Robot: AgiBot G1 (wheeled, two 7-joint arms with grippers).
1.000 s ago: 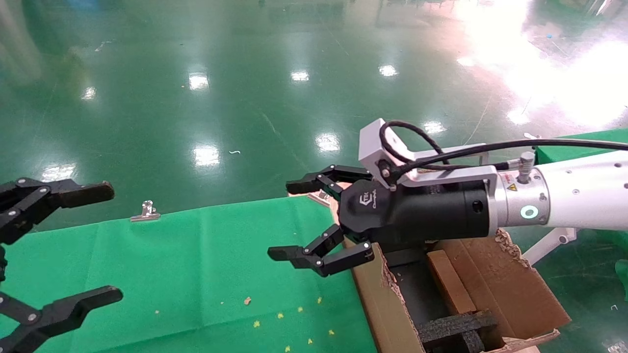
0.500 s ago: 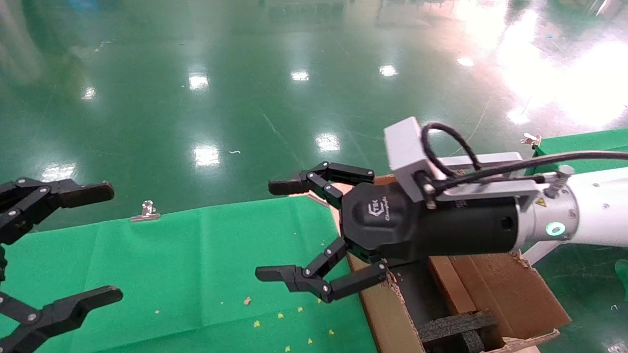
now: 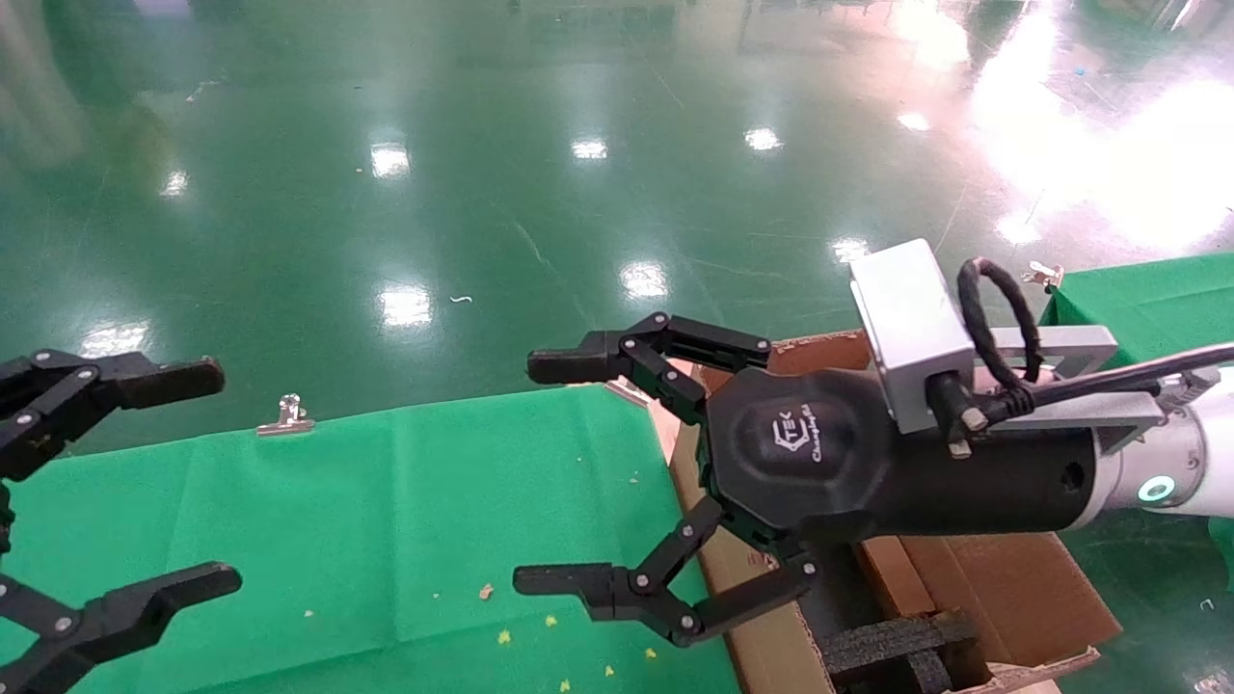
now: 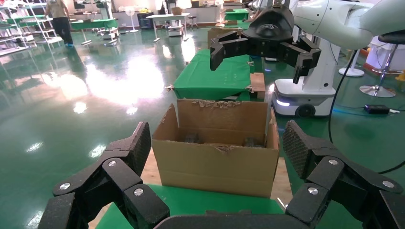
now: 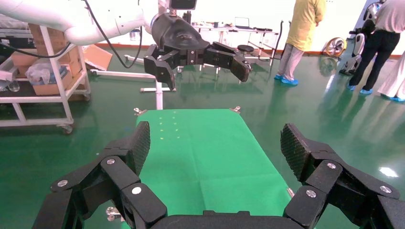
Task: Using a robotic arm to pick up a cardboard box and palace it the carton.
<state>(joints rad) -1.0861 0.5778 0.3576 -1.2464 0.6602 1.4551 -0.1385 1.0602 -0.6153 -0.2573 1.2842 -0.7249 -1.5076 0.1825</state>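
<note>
The carton (image 3: 974,569) stands at the right end of the green table (image 3: 386,501), flaps up, with black foam inserts (image 3: 892,641) inside. A narrow brown oblong, apparently the cardboard box (image 3: 892,578), rests inside it. My right gripper (image 3: 548,472) on the robotic arm (image 3: 1210,453) hovers above the carton's near wall, pointing left, open and holding nothing. From the left wrist view the carton (image 4: 217,162) sits under that right gripper (image 4: 259,56). My left gripper (image 3: 207,477) stays open at the table's left end.
A metal clip (image 3: 287,414) pins the cloth at the far edge, and yellow specks (image 3: 549,627) dot it. A second green table (image 3: 1147,299) lies right of the carton. Glossy green floor surrounds everything. People (image 5: 305,38) and a shelf cart (image 5: 43,76) stand beyond.
My right gripper has risen higher and come nearer, its wrist rolling so the camera block swung right, and its fingers have stayed wide open. The left gripper has not moved.
</note>
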